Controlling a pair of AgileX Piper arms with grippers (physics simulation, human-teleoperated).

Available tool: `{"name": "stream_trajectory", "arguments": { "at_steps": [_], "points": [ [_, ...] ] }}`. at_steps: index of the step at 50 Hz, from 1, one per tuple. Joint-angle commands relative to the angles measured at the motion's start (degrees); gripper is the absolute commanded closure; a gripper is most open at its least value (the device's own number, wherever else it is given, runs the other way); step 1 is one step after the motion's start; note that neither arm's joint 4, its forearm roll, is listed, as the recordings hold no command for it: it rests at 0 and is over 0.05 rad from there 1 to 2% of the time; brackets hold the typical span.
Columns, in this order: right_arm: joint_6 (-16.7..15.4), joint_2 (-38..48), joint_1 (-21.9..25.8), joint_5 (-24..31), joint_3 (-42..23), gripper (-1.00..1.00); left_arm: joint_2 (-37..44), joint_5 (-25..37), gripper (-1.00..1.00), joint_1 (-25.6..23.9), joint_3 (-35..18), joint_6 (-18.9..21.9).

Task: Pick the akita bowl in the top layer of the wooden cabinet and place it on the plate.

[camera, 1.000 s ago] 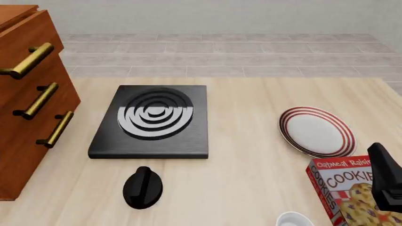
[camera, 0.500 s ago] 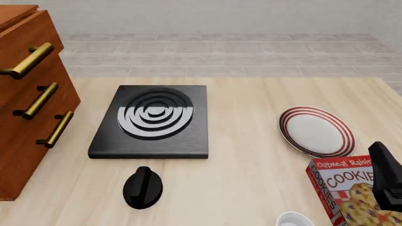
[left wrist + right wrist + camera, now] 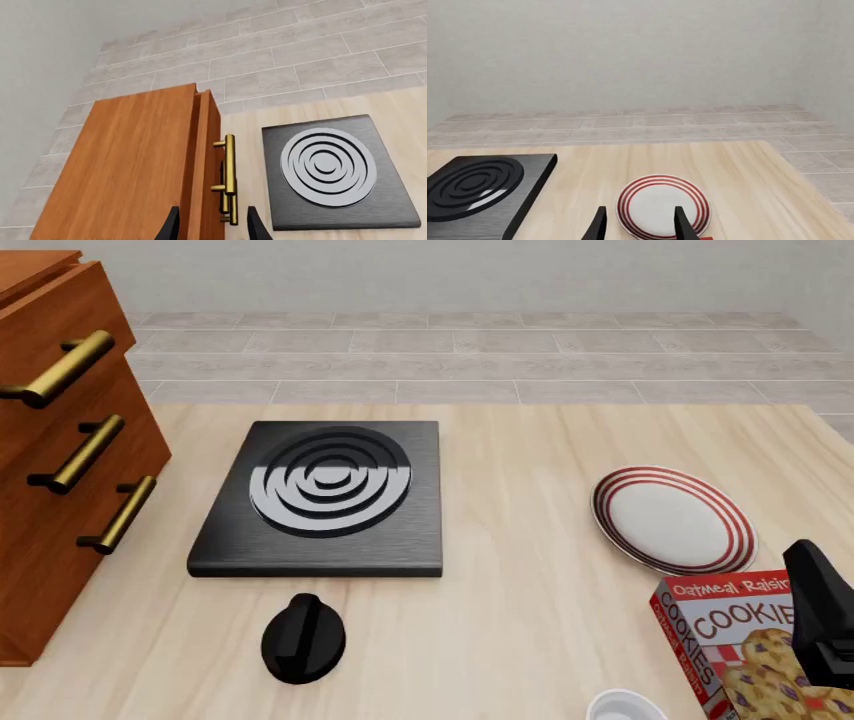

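The left gripper (image 3: 209, 229) is held with fingers apart above the wooden cabinet (image 3: 140, 170), astride its front edge by the top layer (image 3: 54, 335) handle. The brass bar should be straddled squarely before pulling. The akita bowl is not seen, judged inside. The right gripper (image 3: 637, 224), also spread, faces the plate (image 3: 662, 205). Open table lies between cabinet and stove (image 3: 327, 498).

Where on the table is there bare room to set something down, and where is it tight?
Bare wood lies between the stove and the plate, and beyond both toward the table's far edge. There is a narrower strip between the cabinet and stove. It is tight at the near right: cookie box, white object, plate. The black knob sits before the stove.
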Motion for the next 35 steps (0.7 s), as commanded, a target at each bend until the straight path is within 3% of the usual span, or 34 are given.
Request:
{"name": "stream_trajectory", "arguments": {
  "at_steps": [1, 21, 35],
  "points": [
    [0.2, 0.0, 0.1, -0.1, 0.0, -1.0, 2.1, 1.4, -1.0, 0.3, 0.1, 0.4],
    [0.2, 0.0, 0.2, 0.1, 0.1, -1.0, 5.4, 1.9, -1.0, 0.5, 1.7, 0.2],
    [0.2, 0.0, 0.1, 0.1, 0.1, -1.0, 6.5, 0.3, -1.0, 1.5, 4.2, 2.8]
  ]
}}
